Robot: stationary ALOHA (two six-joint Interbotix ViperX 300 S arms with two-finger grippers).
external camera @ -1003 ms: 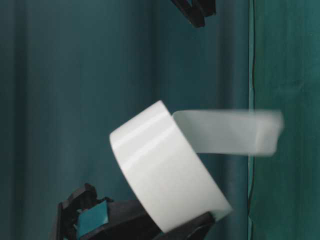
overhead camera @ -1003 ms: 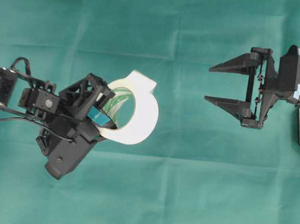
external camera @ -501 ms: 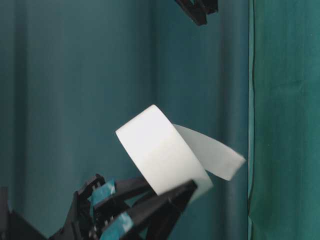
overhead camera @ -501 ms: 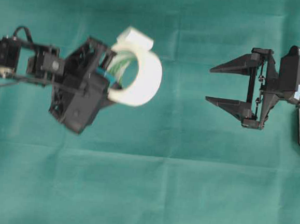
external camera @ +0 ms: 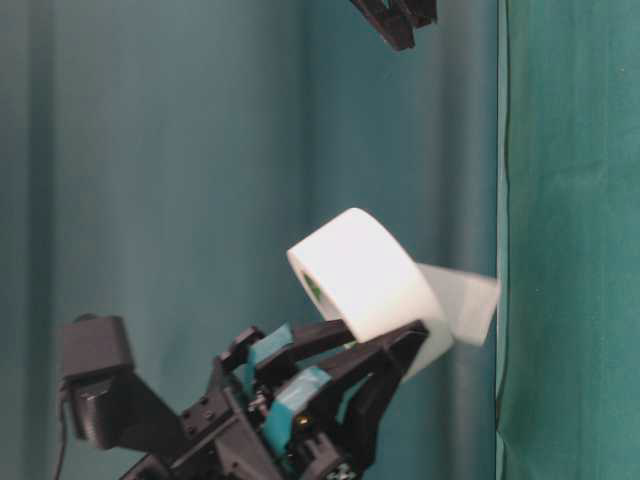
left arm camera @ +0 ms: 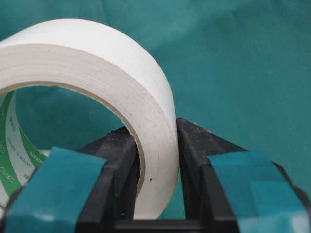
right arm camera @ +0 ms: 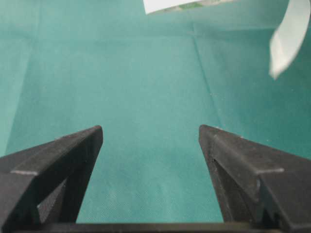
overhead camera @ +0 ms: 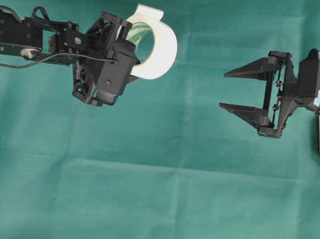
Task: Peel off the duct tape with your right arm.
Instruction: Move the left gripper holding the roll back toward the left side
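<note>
Up close, left gripper (left arm camera: pixel 155 160) pinching the wall of the duct tape (left arm camera: pixel 97 73), one teal-padded finger inside the ring, one outside, roll held up off the green cloth (overhead camera: pixel 154 196) at the upper left of the overhead view. Short loose tab (external camera: pixel 465 305) sticking out from the roll. Farther across, well apart, right gripper (overhead camera: pixel 224 90) hanging with pointed fingers spread wide, nothing between them.

The white ring-shaped roll of duct tape (overhead camera: pixel 157 44) sits between the left gripper's (overhead camera: pixel 133 50) fingers (left arm camera: pixel 121 165) (its wall pinched), above the green-clothed table (overhead camera: pixel 160 180). The right gripper (overhead camera: pixel 224 90) lies well apart, rightward, its fingers (right arm camera: pixel 63 160) flanking bare table.
</note>
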